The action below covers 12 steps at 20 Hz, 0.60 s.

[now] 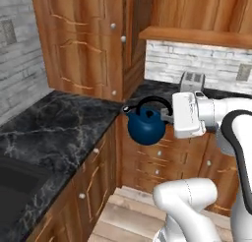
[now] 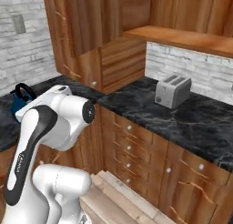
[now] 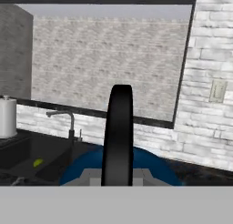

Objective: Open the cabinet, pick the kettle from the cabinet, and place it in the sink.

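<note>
kettle (image 1: 145, 128): deep navy blue body, with a glossy black arched handle
cabinet (image 1: 83, 42): warm reddish-brown wood with lighter orange grain streaks and small silver knobs
worktop (image 1: 54, 128): black marble with pale grey veining
toaster (image 2: 172, 91): plain silver-grey
wall (image 2: 205, 73): whitish-grey brick pattern
sink (image 1: 12, 187): very dark, nearly black
faucet (image 3: 68, 123): dark grey
end effector (image 1: 170, 115): white housing, dark tips

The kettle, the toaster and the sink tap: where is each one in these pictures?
kettle (image 1: 146, 129): left base view, on its round blue body.
toaster (image 2: 171, 92): right base view, on its silver side.
sink tap (image 3: 70, 123): hand view, on its upright stem.
</note>
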{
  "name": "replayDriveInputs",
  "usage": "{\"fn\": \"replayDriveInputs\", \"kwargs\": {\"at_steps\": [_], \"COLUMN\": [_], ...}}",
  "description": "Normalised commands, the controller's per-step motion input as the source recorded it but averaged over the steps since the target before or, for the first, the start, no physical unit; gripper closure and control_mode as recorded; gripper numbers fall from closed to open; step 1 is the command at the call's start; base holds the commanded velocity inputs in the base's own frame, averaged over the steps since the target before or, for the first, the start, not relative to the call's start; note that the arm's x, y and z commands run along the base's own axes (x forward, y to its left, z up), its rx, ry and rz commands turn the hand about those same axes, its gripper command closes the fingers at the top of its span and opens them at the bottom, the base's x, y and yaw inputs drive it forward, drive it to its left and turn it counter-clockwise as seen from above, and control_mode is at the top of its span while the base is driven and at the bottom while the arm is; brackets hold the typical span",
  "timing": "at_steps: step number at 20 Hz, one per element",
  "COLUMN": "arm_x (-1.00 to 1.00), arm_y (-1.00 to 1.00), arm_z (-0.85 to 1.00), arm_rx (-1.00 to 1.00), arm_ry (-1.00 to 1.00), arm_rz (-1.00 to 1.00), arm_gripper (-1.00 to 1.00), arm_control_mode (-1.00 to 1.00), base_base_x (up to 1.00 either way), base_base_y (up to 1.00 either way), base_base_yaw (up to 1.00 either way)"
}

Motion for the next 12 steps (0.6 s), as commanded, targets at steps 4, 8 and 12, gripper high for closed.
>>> {"fn": "replayDriveInputs", "kwargs": {"at_steps": [4, 8, 12], "arm_x": [0.0, 0.0, 0.0], "arm_y": [0.0, 0.0, 0.0], "arm_z": [0.0, 0.0, 0.0], "arm_rx": [0.0, 0.0, 0.0], "arm_ry": [0.0, 0.0, 0.0], "arm_rz": [0.0, 0.0, 0.0], "arm_gripper": [1.0, 1.0, 1.0], "arm_control_mode": [1.0, 1.0, 1.0], "base_base_x": [-0.33, -0.32, -0.29], "base_base_y": [-0.06, -0.05, 0.0], "base_base_yaw": [0.77, 0.75, 0.63]}}
